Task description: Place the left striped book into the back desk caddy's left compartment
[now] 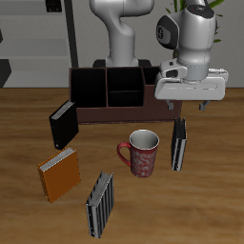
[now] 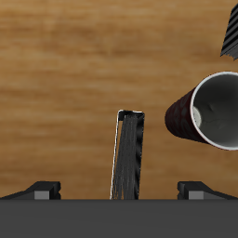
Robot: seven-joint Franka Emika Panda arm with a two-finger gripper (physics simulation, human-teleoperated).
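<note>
From the front camera, the white two-finger gripper (image 1: 190,107) hangs right above the thin black pale-striped hardcover book (image 1: 178,145), which stands upright beside the red patterned mug (image 1: 141,152), nearer the front than the dark brown desk caddy (image 1: 116,92). Wrist cam: book (image 2: 128,155) centred between spread, empty jaws, page edge up, long axis running straight away from them
</note>
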